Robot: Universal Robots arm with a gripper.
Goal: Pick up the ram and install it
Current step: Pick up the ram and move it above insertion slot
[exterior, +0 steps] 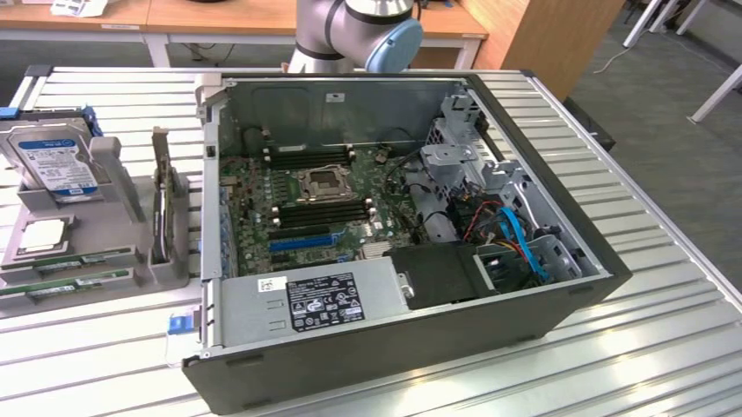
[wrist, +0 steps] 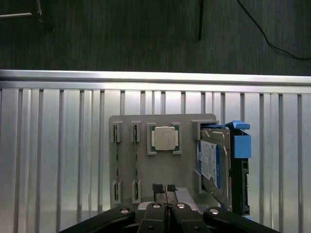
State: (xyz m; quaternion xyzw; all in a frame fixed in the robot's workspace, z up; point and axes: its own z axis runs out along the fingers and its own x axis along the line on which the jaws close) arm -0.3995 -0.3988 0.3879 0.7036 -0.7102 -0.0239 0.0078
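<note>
In the exterior view, an open computer case (exterior: 545, 304) lies on a slatted metal table (exterior: 649, 347), its motherboard (exterior: 249, 187) facing up. The long black slots (exterior: 325, 211) sit beside the processor socket. A grey holder (exterior: 168, 271) stands just beside the case, toward the exterior view's left. The ram (exterior: 72, 259) lies in the holder's near end, with a second stick (exterior: 64, 287) just beside it. Further back, the holder carries a processor chip (exterior: 41, 234) and a blue-labelled hard drive (exterior: 52, 161). Part of the arm (exterior: 354, 30) shows behind the case's far wall.

In the wrist view, the gripper (wrist: 164, 188) hangs over the holder (wrist: 187, 126), its tips high up and short of the processor chip (wrist: 164, 138). The jaws are pressed together and grip nothing. The hard drive (wrist: 211, 162) stands on edge in its cradle to one side of the chip. On the other side, two narrow clip tracks run along the holder; whether sticks sit in them I cannot tell. The table (wrist: 58, 145) stretches around the holder.
</note>
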